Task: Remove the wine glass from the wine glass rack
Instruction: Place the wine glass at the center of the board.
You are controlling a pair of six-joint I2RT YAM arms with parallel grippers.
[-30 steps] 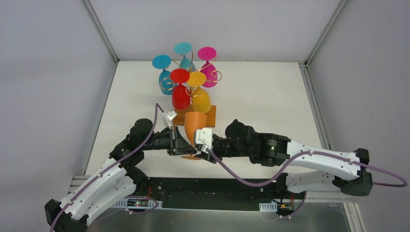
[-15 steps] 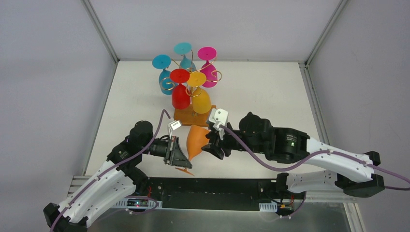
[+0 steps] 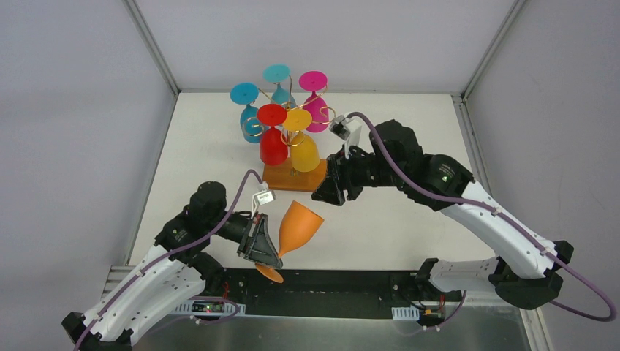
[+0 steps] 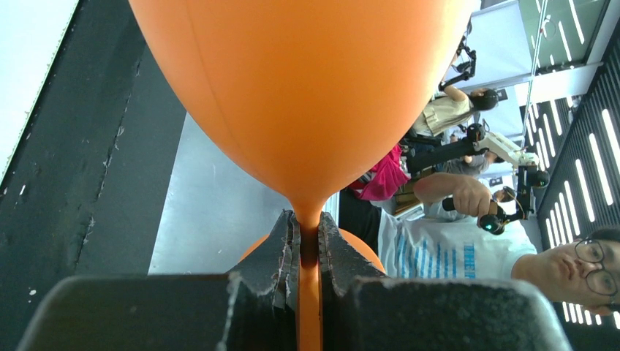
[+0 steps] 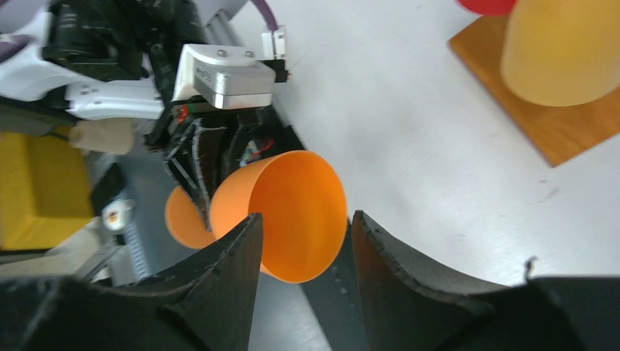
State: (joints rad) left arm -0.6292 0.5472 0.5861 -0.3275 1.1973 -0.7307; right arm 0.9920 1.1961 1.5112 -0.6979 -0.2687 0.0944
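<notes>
Left pincer (image 4: 308,238) clamped on orange wine glass (image 3: 298,225) stem | right pincer (image 3: 327,196) parted, empty, beside wine glass rack (image 3: 295,177)

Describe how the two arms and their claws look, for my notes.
The left arm and right arm have white shell links with black joints. A purple cable runs along each. The left arm shows a small green light. Each wrist carries a white block. The left claw and right claw are black, tapered wedges.
</notes>
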